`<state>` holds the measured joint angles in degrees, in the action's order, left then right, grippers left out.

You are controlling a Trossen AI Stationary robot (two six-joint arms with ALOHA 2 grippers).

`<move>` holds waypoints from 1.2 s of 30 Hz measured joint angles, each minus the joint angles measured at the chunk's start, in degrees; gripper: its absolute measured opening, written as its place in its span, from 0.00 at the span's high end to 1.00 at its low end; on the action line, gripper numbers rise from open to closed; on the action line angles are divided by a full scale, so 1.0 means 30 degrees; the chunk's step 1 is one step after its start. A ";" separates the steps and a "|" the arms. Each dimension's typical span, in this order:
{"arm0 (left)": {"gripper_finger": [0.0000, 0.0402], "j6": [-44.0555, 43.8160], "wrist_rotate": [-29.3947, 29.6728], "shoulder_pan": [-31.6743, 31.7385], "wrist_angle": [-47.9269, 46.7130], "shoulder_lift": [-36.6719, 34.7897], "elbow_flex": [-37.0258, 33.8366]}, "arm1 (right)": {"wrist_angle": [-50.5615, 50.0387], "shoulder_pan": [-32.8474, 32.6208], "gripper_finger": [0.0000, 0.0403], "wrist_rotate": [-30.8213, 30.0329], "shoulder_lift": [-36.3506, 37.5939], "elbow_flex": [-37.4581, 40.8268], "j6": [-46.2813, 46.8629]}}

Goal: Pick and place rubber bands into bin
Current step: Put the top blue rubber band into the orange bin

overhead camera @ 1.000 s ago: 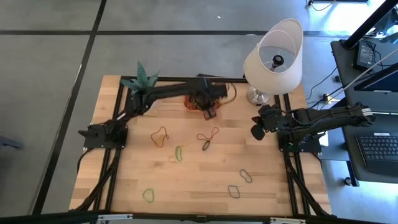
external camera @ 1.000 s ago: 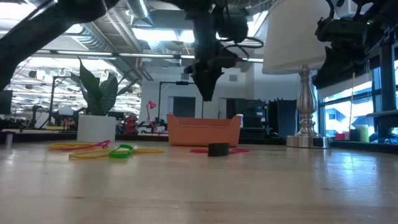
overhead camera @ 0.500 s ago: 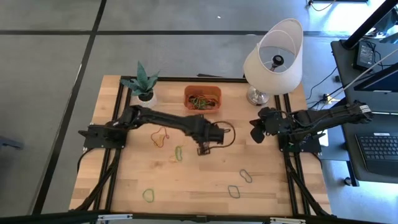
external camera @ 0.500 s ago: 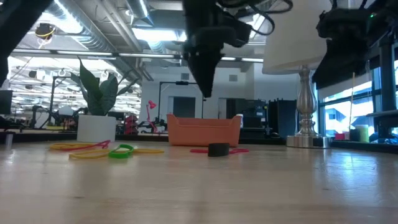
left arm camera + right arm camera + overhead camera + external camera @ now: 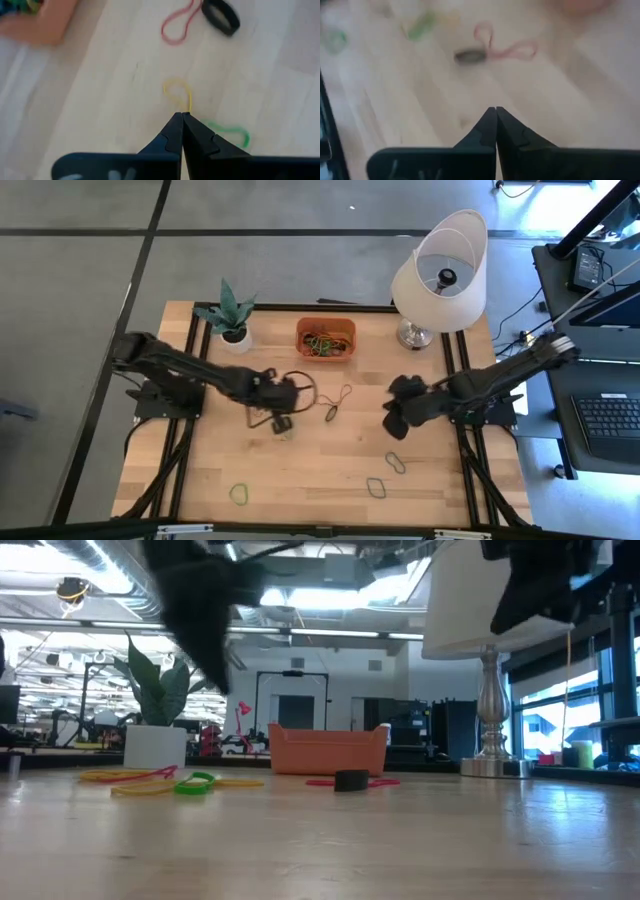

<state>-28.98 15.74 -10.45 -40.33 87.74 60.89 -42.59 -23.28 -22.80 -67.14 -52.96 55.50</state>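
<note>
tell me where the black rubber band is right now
In the high view the black rubber band lies on the table near its middle, touching a red rubber band, between the left gripper and right gripper.

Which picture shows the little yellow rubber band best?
The left wrist view: the yellow rubber band lies in plain sight just beyond the shut left gripper, near a green band. From above, the arm mostly hides it. The low view shows yellow bands only edge-on. The right wrist view is too blurry to tell.
</note>
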 joint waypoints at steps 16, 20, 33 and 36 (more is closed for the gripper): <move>1.00 -0.2371 -0.0149 -0.2274 0.2535 -0.8427 -0.7657 | -0.5544 -0.2900 0.91 0.9744 -1.0222 -0.4398 0.6791; 1.00 -0.1758 -0.0179 -0.2392 0.2532 -0.8617 -0.7683 | -0.5377 -0.3300 0.83 1.0103 -1.1249 -0.4104 0.8025; 1.00 -0.1440 -0.1160 -0.2385 0.2473 -0.8654 -0.7683 | -0.3456 -0.3475 0.68 0.9896 -1.3394 -0.4094 0.9326; 1.00 -0.1429 -0.1500 -0.2385 0.2464 -0.8654 -0.7683 | -0.3416 -0.3730 0.70 0.9487 -1.3920 -0.4168 0.9431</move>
<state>-33.27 11.24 -17.61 -32.94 61.78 37.85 -52.84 -34.47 5.66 -108.90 -65.47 83.79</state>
